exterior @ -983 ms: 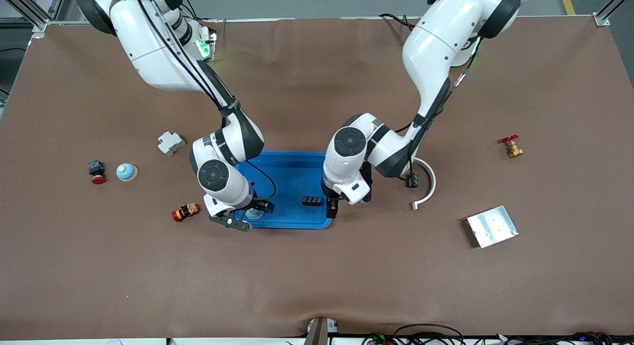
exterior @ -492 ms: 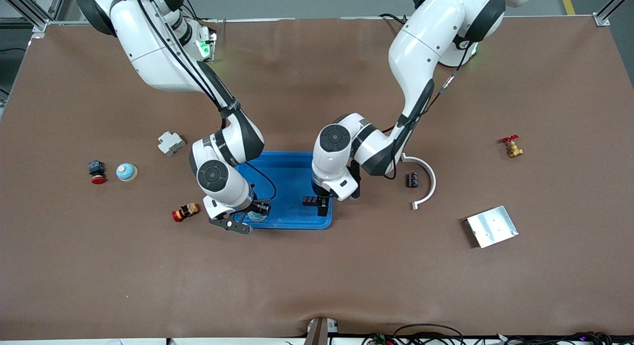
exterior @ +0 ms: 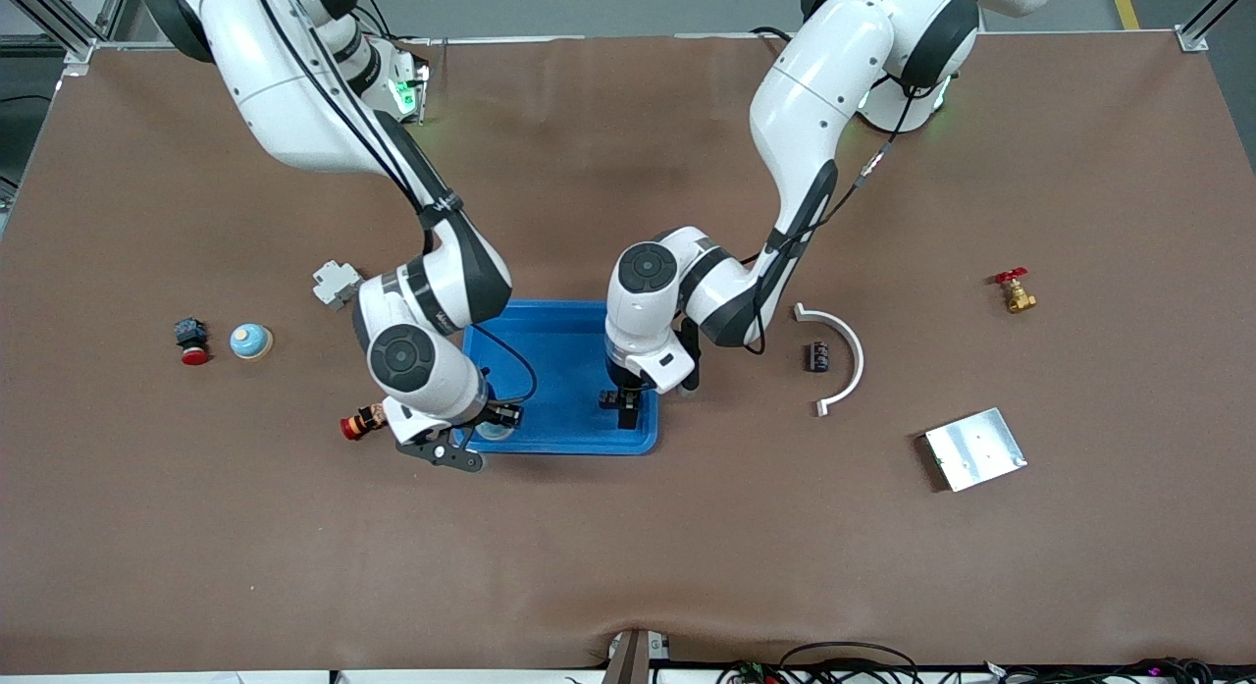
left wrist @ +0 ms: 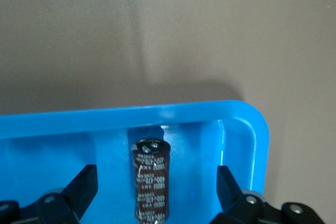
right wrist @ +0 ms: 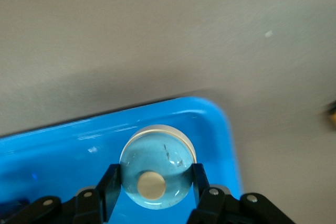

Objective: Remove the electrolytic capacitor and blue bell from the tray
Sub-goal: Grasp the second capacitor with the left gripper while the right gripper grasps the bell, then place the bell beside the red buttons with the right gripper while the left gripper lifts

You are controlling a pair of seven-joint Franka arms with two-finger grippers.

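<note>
A dark brown capacitor (left wrist: 151,182) lies in the blue tray (exterior: 559,365), close to its corner toward the left arm's end and nearer the front camera. My left gripper (left wrist: 155,199) hangs over it, open, one finger on either side and neither touching. A light blue bell (right wrist: 156,169) with a cream button is held just above the tray's corner toward the right arm's end. The right gripper (right wrist: 156,188) is shut on the bell, both fingers (right wrist: 110,187) pressed to its sides. In the front view both hands (exterior: 628,407) (exterior: 494,424) largely hide these objects.
On the table toward the right arm's end: a second blue bell (exterior: 251,342), a red push button (exterior: 191,342), a grey block (exterior: 337,284), a small red-and-orange part (exterior: 363,421). Toward the left arm's end: a white curved piece (exterior: 845,331), a black part (exterior: 814,356), a brass valve (exterior: 1016,292), a metal plate (exterior: 974,448).
The right gripper closed on the bell and shifted slightly toward its own end of the table. The left arm swung from the tray's edge to over the capacitor, still open.
</note>
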